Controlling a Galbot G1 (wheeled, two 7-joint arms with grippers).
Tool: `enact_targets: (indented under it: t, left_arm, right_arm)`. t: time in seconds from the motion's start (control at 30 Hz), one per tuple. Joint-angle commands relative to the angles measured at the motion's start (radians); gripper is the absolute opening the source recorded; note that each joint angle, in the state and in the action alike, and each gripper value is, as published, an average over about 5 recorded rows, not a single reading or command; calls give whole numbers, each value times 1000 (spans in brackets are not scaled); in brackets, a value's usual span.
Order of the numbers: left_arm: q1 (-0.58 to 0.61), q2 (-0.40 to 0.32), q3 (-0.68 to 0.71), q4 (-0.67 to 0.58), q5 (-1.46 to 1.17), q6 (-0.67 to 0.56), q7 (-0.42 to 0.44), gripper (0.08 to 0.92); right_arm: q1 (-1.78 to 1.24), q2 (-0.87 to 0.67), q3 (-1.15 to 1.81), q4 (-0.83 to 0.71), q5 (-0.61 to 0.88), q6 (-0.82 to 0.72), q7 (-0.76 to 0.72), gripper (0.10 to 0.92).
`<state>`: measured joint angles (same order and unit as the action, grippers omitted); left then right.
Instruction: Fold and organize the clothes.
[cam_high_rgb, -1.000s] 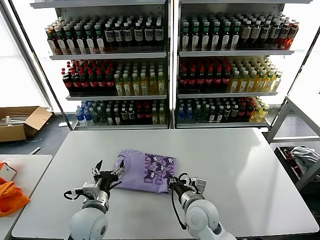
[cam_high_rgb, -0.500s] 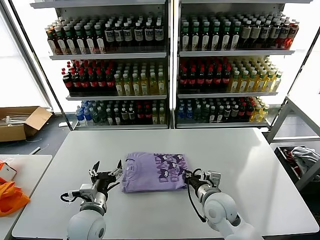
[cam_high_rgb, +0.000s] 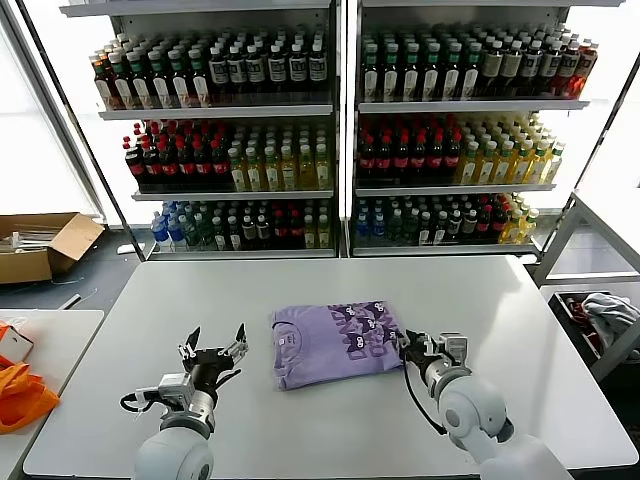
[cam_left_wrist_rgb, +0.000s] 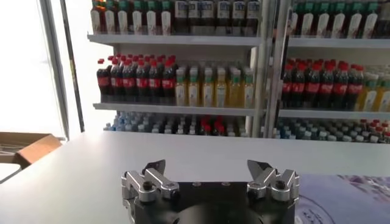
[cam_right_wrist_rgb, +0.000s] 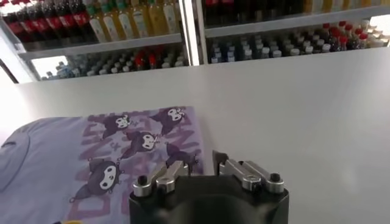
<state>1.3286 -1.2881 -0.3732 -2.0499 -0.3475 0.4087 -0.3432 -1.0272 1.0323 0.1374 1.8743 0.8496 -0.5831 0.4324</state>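
Sliding is what changed: the folded lavender T-shirt has travelled across the white counter toward the robot's right over the last second, from just in front of the left arm to the centre-right of the counter, and it has rotated a little so the neckline now faces the left side. Dark purple cartoon print faces up.

Right end effector sits at the shirt's right edge, low on the counter. A second ago it was pinching that edge. Now, in the right wrist view, the fingers show a small gap, one fingertip over the printed hem and the other over bare counter. Looks like mid-release, partly open, but I cannot tell if any fabric is caught in it.

Left end effector is spread fully wide and holds nothing, hovering well above the counter, now well apart from the shirt's left edge since the shirt moved away from it. Left wrist view confirms: both fingers wide, nothing between them, only a corner of the shirt visible off to one side.

My read: folding is done, this was the reposition drag, and the task is near its end. Remaining risk is the right fingers snagging the hem on withdrawal and pulling the top layer open.
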Motion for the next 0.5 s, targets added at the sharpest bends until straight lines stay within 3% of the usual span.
enact_targets:
  t: [0.03,0.23,0.5]
  left_arm:
    - [25,-13,-4,-15,5,-3,1,823]
    - [34,-22,-4,-16,13,-5,2,823]
    - [37,-31,7,-4,27,-6,5,823]
  right_arm:
    - [-148,34,42,159,-141,4,2,380]
    - [-213,81,35,245,-189,5,-36,553]
    - [-181,140,38,181,-150,5,-50,779]
